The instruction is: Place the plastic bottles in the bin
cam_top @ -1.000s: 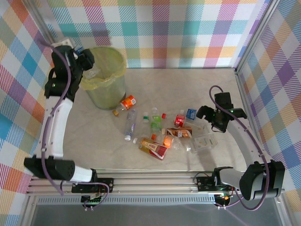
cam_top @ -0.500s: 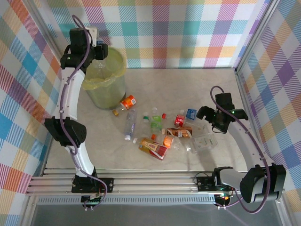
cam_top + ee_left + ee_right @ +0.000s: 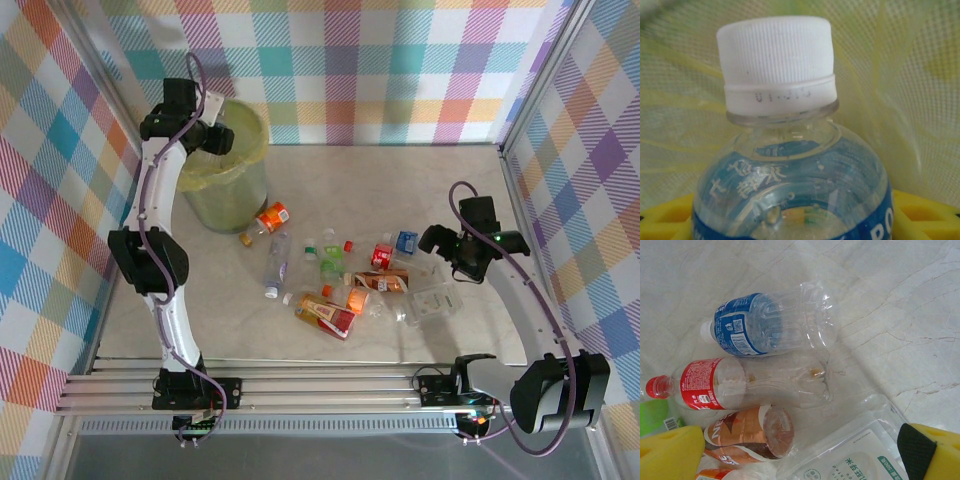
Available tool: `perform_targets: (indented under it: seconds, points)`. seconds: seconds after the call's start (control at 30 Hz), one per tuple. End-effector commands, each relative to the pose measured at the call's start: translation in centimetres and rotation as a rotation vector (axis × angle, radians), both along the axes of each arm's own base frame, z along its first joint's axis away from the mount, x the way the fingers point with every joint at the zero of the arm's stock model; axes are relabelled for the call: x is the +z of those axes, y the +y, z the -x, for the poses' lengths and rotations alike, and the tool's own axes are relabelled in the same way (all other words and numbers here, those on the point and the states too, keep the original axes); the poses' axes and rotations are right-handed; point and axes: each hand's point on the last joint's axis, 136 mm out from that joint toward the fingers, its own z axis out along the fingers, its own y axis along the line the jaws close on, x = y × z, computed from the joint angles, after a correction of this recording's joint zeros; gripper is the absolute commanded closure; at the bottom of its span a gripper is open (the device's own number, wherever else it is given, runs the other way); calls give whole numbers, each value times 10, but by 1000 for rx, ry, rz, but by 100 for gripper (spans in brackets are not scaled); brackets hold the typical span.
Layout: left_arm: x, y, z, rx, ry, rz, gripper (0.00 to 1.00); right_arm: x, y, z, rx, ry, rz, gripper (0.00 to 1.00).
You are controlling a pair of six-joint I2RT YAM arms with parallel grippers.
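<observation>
Your white-capped, blue-labelled bottle (image 3: 790, 170) is clamped in the left pincer (image 3: 212, 138) and hangs at the mouth of the bin (image 3: 235, 190). The bin stands at the ten o'clock corner of the table (image 3: 400, 180), and its yellow-green liner (image 3: 920, 75) is right behind the cap (image 3: 775, 60). By that you look ready to drop this one, yet most of the job is left: roughly a dozen bottles (image 3: 325, 313) lie scattered mid-table, at about four o'clock from the bin. Your right pincer (image 3: 442, 256) hovers over the three o'clock end of that scatter, its jaws wide apart and holding nothing.
</observation>
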Motion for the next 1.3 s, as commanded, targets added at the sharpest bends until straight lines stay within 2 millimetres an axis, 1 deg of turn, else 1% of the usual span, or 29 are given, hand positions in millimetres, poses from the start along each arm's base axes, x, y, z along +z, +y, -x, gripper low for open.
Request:
perform_targets:
  seconds: [0.0, 0.07, 0.23, 0.33, 0.4, 0.47, 0.5, 0.6, 0.67, 0.77, 0.93, 1.1, 1.27]
  points:
    - [-14, 3, 0, -35, 48, -27, 36, 12, -1, -1, 0, -16, -4, 0]
    - [-23, 4, 0, -36, 71, -38, 35, 13, 0, -1, 0, -21, -5, 0]
    - [-42, 8, 2, -37, 126, -67, 28, 13, -1, 0, -3, -17, -1, 0]
    - [-50, 8, 3, -43, 149, -76, 22, 12, -1, 0, -5, -16, -7, 0]
    - [-51, 9, 3, -39, 152, -83, 17, 12, 0, 0, -5, -17, -9, 0]
    - [-48, 9, 3, -38, 143, -84, 8, 11, -1, 0, -7, -16, -7, 0]
    - [-47, 10, 2, -36, 140, -85, 5, 12, -1, 0, -7, -19, -6, 0]
    - [-38, 10, 2, -24, 115, -88, 2, 12, -2, 0, -9, -18, -4, 0]
    - [-29, 10, 1, -13, 90, -87, 1, 11, -2, 1, -8, -17, -3, 0]
    - [-6, 13, 0, 21, 32, -85, 0, 12, -1, 0, -6, -19, -3, 0]
    - [46, 13, 4, 71, -90, -54, 0, 12, -1, 0, -6, -21, -5, 0]
    - [95, 10, 19, 101, -196, -22, 0, 12, -1, 1, -3, -25, -2, 0]
    - [144, -1, 44, 125, -295, 50, 0, 13, -2, 1, -5, -33, -3, 0]
